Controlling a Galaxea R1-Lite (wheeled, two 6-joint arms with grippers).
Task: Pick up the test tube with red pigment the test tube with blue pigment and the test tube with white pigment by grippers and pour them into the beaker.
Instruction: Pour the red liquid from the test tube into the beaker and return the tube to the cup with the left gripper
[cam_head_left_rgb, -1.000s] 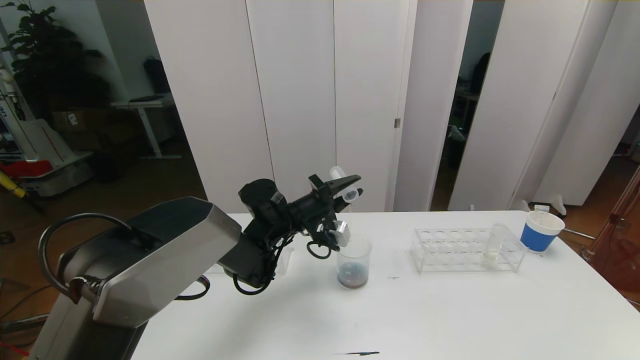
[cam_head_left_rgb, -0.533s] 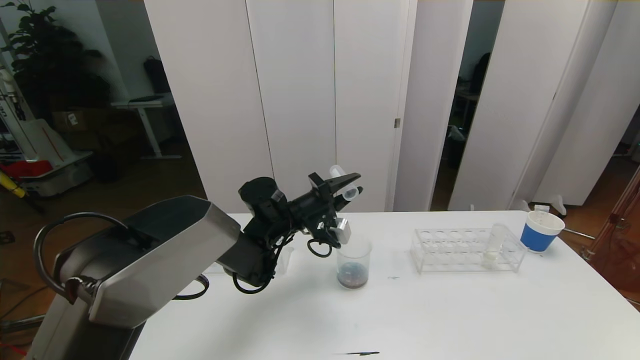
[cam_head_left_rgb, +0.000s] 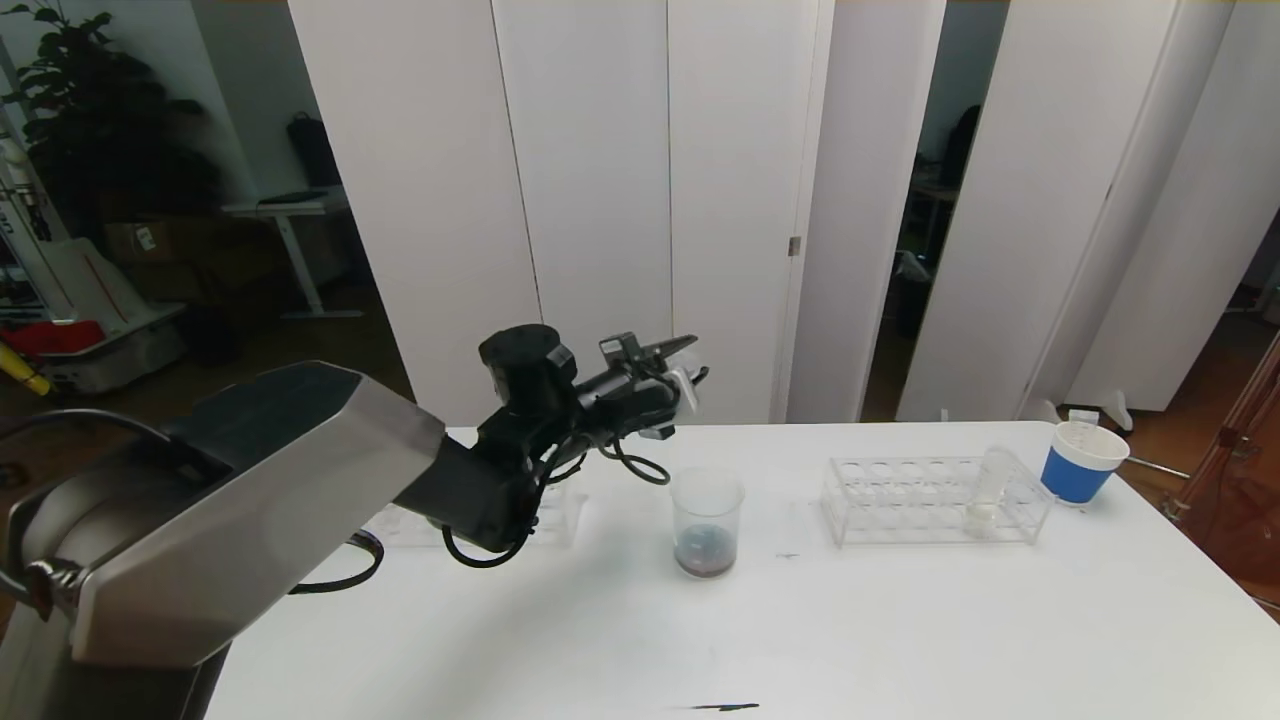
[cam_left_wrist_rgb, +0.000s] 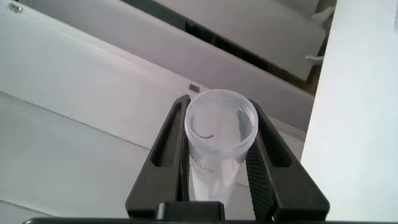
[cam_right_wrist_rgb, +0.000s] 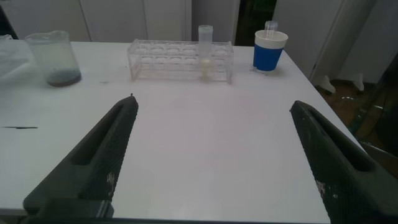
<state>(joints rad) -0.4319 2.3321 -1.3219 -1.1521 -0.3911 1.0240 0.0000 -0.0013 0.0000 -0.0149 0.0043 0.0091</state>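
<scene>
One clear test tube (cam_left_wrist_rgb: 219, 140) sits clamped between the left gripper's (cam_head_left_rgb: 672, 372) fingers, raised above and beside the beaker (cam_head_left_rgb: 707, 522); its contents are hard to make out. Dark liquid pools in the beaker. The right gripper (cam_right_wrist_rgb: 217, 155) hangs spread wide over the worktop (cam_head_left_rgb: 900, 620), holding nothing.

Left end effector (cam_head_left_rgb: 685, 375) raised above the beaker (cam_head_left_rgb: 707, 520), clamped on an empty test tube (cam_left_wrist_rgb: 219, 134); right end effector (cam_right_wrist_rgb: 214, 155) spread wide.

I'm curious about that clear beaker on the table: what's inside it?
The beaker holds a shallow dark pool, bluish with reddish-brown, at its bottom; the rest looks empty. Whether white pigment is mixed in cannot be told.
</scene>
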